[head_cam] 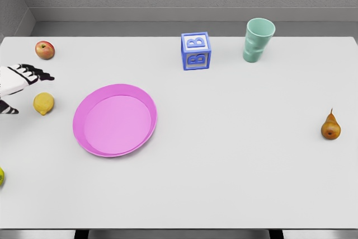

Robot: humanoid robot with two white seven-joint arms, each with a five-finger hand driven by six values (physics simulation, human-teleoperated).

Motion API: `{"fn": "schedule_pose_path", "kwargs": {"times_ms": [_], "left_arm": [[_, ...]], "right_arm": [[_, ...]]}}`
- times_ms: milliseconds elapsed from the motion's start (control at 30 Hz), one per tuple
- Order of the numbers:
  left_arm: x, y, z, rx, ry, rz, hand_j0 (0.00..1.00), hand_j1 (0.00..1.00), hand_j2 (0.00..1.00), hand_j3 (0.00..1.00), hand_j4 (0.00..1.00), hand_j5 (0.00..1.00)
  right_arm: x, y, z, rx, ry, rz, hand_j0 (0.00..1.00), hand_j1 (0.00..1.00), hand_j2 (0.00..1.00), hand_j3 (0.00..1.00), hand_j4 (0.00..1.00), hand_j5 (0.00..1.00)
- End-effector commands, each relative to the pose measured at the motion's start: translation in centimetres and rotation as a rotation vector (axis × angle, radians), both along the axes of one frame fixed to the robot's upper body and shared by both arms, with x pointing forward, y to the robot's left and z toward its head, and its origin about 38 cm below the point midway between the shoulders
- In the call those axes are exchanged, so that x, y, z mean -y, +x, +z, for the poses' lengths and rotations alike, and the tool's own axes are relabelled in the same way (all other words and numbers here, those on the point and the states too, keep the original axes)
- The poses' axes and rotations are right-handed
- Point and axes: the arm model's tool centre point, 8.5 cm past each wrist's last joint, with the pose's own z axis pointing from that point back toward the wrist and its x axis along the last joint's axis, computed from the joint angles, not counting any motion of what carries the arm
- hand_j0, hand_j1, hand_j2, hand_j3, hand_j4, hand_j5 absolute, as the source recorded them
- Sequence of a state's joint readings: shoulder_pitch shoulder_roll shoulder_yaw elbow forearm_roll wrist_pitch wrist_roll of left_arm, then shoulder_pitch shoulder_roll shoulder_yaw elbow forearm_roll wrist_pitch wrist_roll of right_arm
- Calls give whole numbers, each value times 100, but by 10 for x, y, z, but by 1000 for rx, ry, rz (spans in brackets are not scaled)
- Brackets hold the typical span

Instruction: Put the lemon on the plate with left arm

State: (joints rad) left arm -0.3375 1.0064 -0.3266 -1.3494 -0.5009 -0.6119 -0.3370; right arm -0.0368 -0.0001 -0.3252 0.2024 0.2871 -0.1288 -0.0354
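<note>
The white surface [224, 166] carries a pink plate [114, 119] at left of centre. The left hand [22, 85] enters at the left edge, fingers [42, 74] apparently spread and holding nothing, just beside the lemon [43, 103]. The lemon rests left of the plate, apart from its rim.

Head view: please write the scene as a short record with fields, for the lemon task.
lemon: on the table, left of the plate, not held
plate: pink, nothing in it
left hand: at the left edge, above the lemon, fingers spread, holds nothing
right hand: not in view
apple: far left corner
block: blue, letter B, at the back
cup: green, upright, right of the block
pear: near the right edge
</note>
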Motion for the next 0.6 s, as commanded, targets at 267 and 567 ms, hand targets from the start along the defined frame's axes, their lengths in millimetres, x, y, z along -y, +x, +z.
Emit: {"fn": "schedule_pose_path", "kwargs": {"times_ms": [267, 567], "left_arm": [[27, 13, -33, -26, -8, -21, 100, 100, 100, 100, 100, 100], [26, 12, -38, -31, 30, -23, 100, 100, 100, 100, 100, 100]], "right_arm": [[0, 0, 0, 0, 0, 0, 100, 100, 100, 100, 100, 100], [0, 0, 0, 0, 0, 0, 100, 100, 100, 100, 100, 100]]}}
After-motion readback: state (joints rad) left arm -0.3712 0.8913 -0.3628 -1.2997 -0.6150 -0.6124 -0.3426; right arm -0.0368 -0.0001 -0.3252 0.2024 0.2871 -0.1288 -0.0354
